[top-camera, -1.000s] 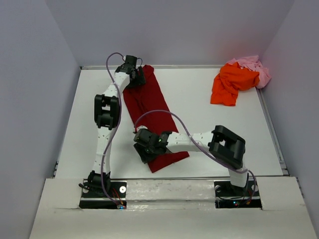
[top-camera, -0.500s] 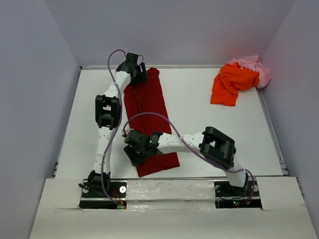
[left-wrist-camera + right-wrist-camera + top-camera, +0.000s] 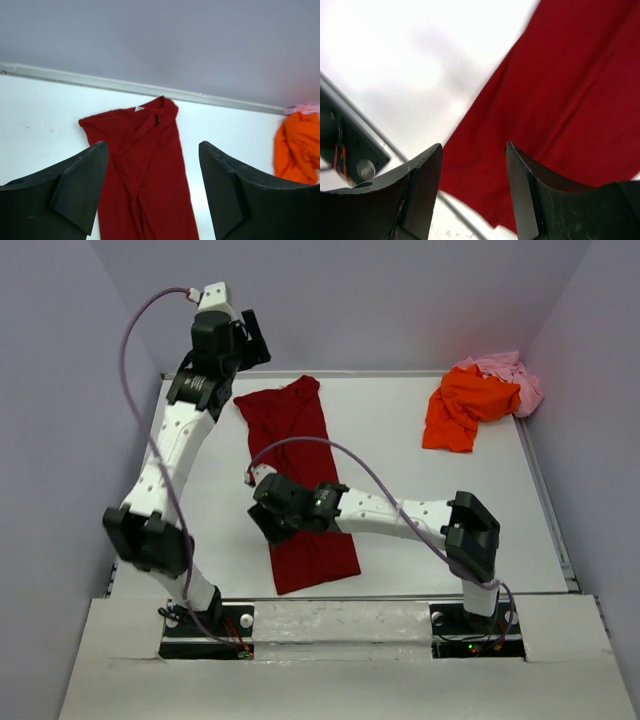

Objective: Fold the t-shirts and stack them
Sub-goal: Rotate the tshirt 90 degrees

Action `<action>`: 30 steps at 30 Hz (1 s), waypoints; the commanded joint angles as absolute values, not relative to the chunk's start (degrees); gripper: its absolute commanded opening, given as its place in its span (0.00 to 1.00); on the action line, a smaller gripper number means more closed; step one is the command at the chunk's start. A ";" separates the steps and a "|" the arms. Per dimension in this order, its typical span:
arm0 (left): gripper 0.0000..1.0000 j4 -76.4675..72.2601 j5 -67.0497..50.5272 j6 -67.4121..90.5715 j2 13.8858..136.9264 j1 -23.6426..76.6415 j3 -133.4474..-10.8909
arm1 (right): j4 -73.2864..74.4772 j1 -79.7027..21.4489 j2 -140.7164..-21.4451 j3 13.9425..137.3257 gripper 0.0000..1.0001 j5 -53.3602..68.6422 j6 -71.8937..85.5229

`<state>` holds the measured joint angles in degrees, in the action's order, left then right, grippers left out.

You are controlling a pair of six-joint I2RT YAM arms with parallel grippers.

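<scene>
On the white table (image 3: 400,470): three t-shirts, two open grippers.
The dark red shirt (image 3: 298,435) lies long and flat, right under the right gripper (image 3: 473,150) and ahead of the high left gripper (image 3: 152,147). Both grippers hold nothing. The orange shirt (image 3: 465,405) and the pink shirt (image 3: 512,370) sit bunched up, touching, well apart from both grippers.

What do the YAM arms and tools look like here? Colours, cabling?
Matching pair: left arm and right arm have white link shells with black joint housings. A lilac cable loops loosely along each. The left tool and right tool are matte black, each with two broad wedge-shaped fingers.
</scene>
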<state>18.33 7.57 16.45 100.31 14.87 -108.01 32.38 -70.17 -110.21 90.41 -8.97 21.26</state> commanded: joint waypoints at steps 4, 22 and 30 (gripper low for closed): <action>0.83 13.11 11.69 15.21 74.05 16.61 -80.65 | 29.79 -50.83 -112.57 103.76 0.59 -9.50 15.39; 0.82 0.53 4.93 17.14 50.98 19.34 -43.07 | 18.21 -37.18 -148.19 137.73 0.61 13.26 3.77; 0.82 1.58 5.27 15.29 51.68 19.34 -42.89 | 11.33 -34.55 -152.22 143.60 0.62 20.21 11.07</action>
